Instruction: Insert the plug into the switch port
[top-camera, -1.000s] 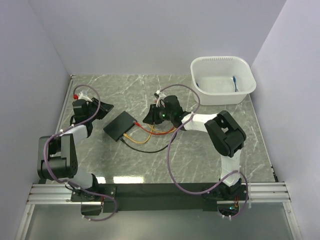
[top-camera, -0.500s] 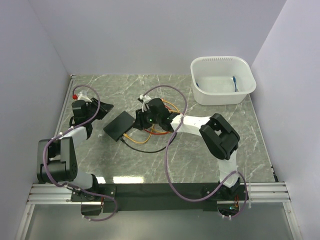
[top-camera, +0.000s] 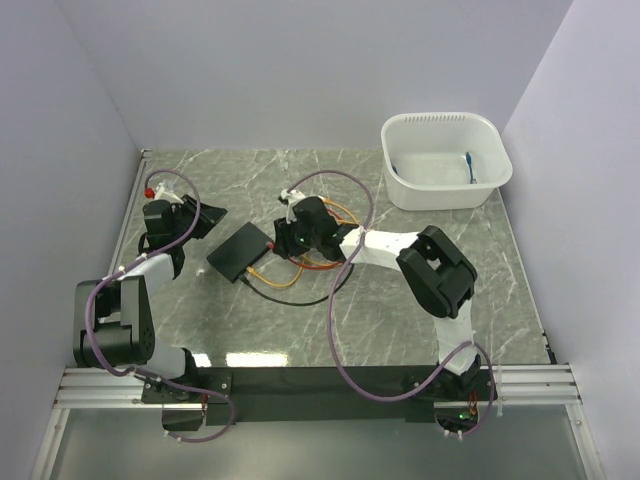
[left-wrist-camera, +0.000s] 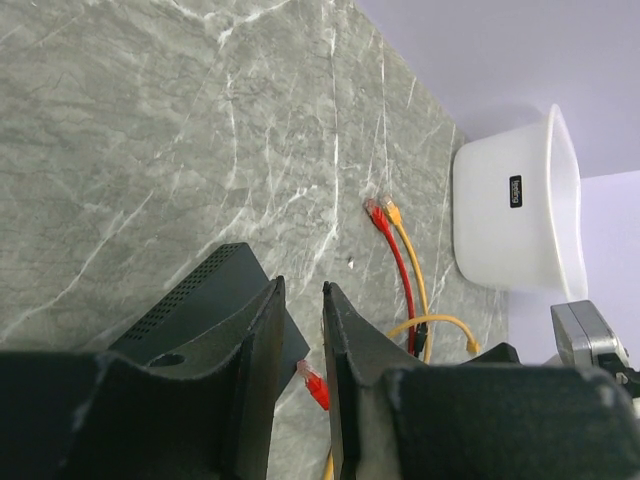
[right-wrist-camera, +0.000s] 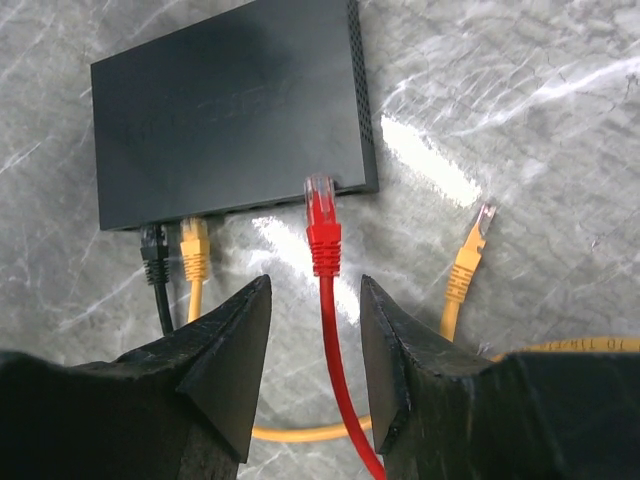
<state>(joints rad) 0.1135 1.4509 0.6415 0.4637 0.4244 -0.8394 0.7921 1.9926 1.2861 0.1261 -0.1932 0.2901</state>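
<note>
The flat black switch (top-camera: 238, 252) lies left of centre; it also shows in the right wrist view (right-wrist-camera: 230, 110) and in the left wrist view (left-wrist-camera: 200, 300). A black plug (right-wrist-camera: 152, 245) and a yellow plug (right-wrist-camera: 193, 240) sit in its front ports. The red plug (right-wrist-camera: 322, 215) lies on the table with its clear tip against the switch's front edge, near the right corner; I cannot tell how deep it sits. My right gripper (right-wrist-camera: 315, 290) is open, with the red cable between its fingers, untouched. My left gripper (left-wrist-camera: 302, 290) hovers over the switch's other side, its fingers a narrow gap apart and empty.
A loose yellow plug (right-wrist-camera: 470, 255) lies right of the red one. Red, yellow and black cables (top-camera: 300, 265) loop beside the switch. Two more loose plugs (left-wrist-camera: 380, 210) lie farther back. A white tub (top-camera: 445, 160) stands at the back right corner.
My right gripper has moved left toward the switch, but the red cable has stayed about where it was; most of the motion came early. The left arm has hardly moved.
</note>
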